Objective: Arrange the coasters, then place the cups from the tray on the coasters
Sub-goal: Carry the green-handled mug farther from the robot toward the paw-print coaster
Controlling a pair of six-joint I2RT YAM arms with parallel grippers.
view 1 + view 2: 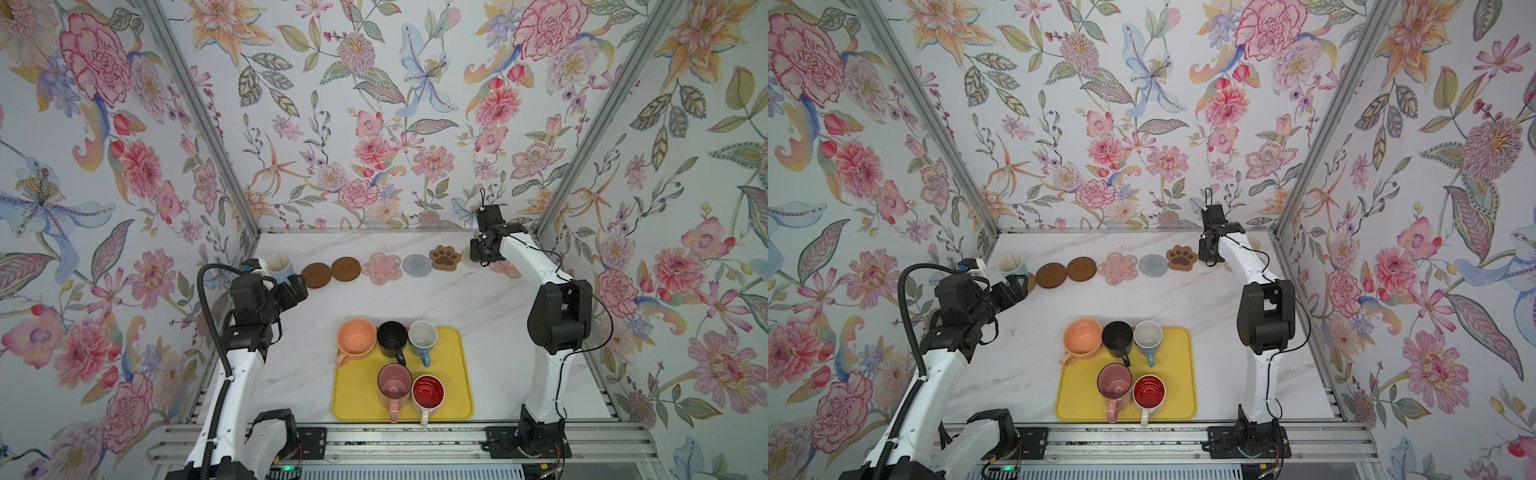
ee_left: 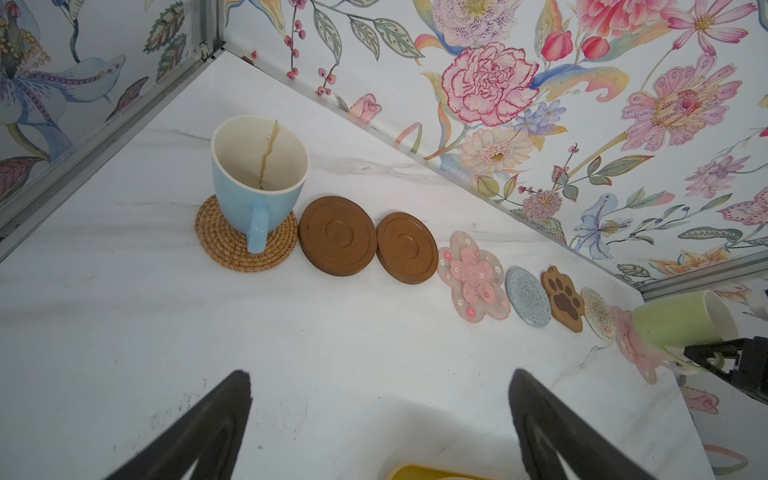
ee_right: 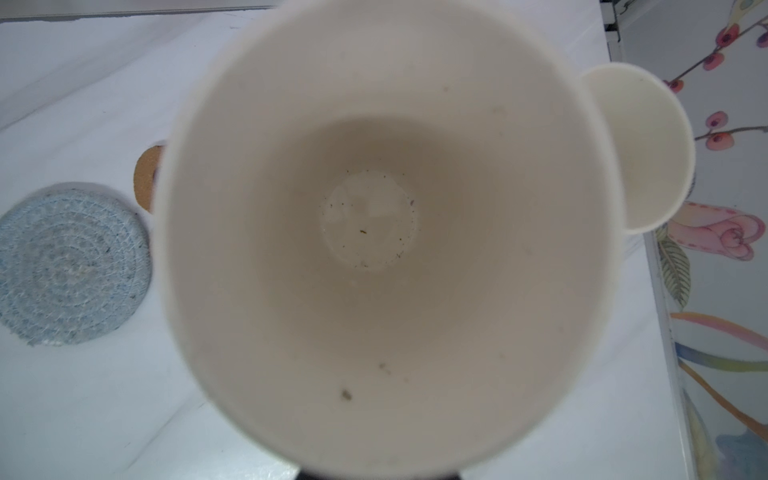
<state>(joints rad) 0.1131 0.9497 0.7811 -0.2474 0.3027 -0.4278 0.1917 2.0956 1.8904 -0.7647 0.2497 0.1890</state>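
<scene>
Left pincer (image 2: 380, 376) open, empty; light-blue ceramic mug (image 2: 253, 183) on round woven rattan coaster (image 2: 232, 245) just ahead of it. Right pincer (image 2: 706, 359) clamped on handle of tilted pale-green ceramic mug (image 2: 673, 322), pink flower-shaped coaster (image 2: 636, 349) just below.

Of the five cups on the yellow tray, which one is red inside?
The white-outside mug in the near row, right of the pink mug; the peach mug, black mug and blue-handled mug lack red.

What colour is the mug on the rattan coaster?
Light blue mug, cream inside; best in left wrist view.
</scene>
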